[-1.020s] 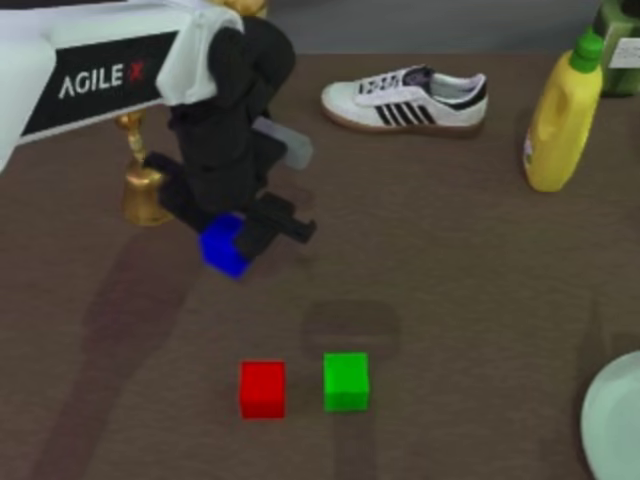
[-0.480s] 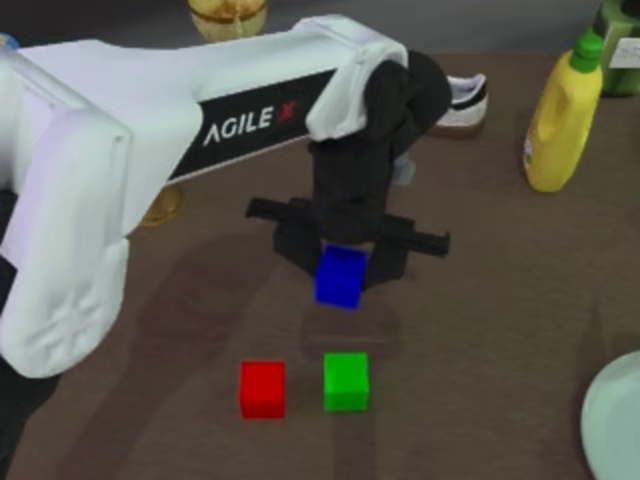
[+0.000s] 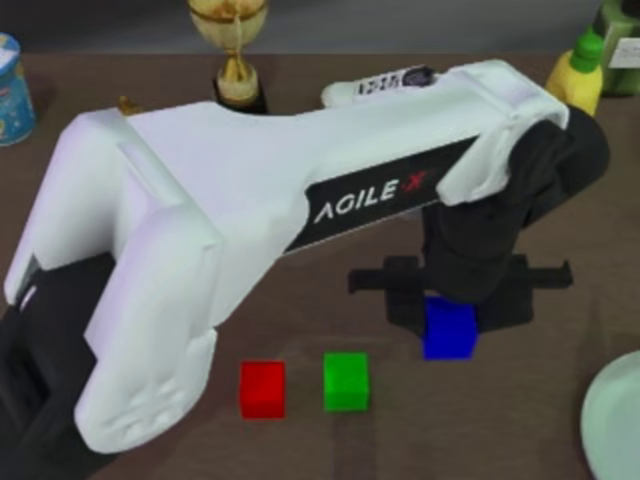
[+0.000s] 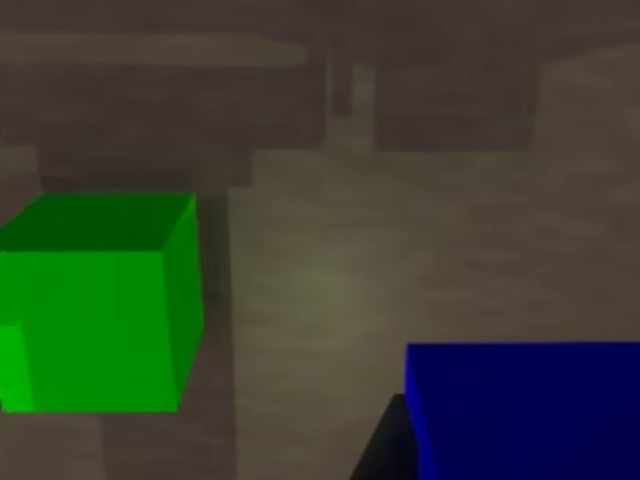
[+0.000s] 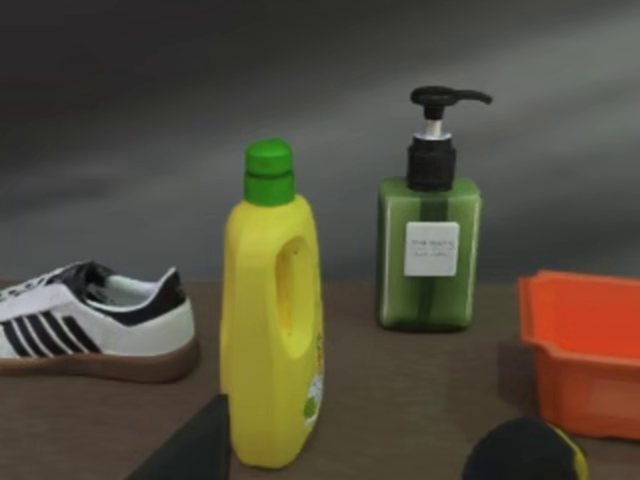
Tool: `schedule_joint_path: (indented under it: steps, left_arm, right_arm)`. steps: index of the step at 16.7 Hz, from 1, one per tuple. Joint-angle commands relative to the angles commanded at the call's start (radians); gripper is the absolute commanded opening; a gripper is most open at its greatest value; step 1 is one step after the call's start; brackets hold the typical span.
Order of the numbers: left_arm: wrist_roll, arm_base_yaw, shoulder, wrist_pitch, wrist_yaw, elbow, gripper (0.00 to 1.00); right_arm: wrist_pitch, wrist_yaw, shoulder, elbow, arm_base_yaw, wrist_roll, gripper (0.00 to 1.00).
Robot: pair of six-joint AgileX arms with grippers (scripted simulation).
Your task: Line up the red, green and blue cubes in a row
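The red cube [image 3: 262, 388] and the green cube [image 3: 346, 380] sit side by side near the table's front, red on the left. My left gripper [image 3: 450, 312] reaches across from the left and is shut on the blue cube [image 3: 449, 332], held right of the green cube and slightly farther back. The left wrist view shows the blue cube [image 4: 525, 410] against one dark finger [image 4: 388, 445], with the green cube [image 4: 95, 310] off to the side. My right arm is out of the top view. One of its fingers [image 5: 195, 448] shows, set wide, with nothing held.
A shoe [image 3: 385, 85], mostly hidden by the left arm, a trophy [image 3: 234, 45], a yellow bottle [image 3: 575, 72] and a green pump bottle [image 3: 620, 35] stand along the back. A can [image 3: 12, 75] is far left, a pale plate [image 3: 615, 420] front right. An orange bin [image 5: 585, 350] shows in the right wrist view.
The left arm has carried the blue cube from the back left, behind the red and green cubes, to the right of the green one. Those two cubes have not moved.
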State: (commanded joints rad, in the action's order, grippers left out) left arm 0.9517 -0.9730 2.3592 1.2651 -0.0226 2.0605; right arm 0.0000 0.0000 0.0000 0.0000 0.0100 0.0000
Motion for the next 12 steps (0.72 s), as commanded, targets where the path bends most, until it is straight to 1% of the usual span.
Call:
schedule_joint_path:
  steps: [2,7,9,12]
  left_arm:
    - [0.028,-0.016,0.0,0.003,-0.002,0.014,0.0]
    - [0.025,-0.011,-0.002,-0.002,-0.001,0.007,0.0]
    - [0.023,-0.013,0.004,-0.04,0.001,-0.025,0.0]
    - [0.023,-0.015,0.029,-0.158,0.001,-0.11,0.0]
  right_arm:
    - [0.0,0.0,0.0,0.0,0.0,0.0,1.0]
    - [0.0,0.0,0.0,0.0,0.0,0.0,1.0]
    - [0.0,0.0,0.0,0.0,0.0,0.0,1.0]
    - [0.0,0.0,0.0,0.0,0.0,0.0,1.0]
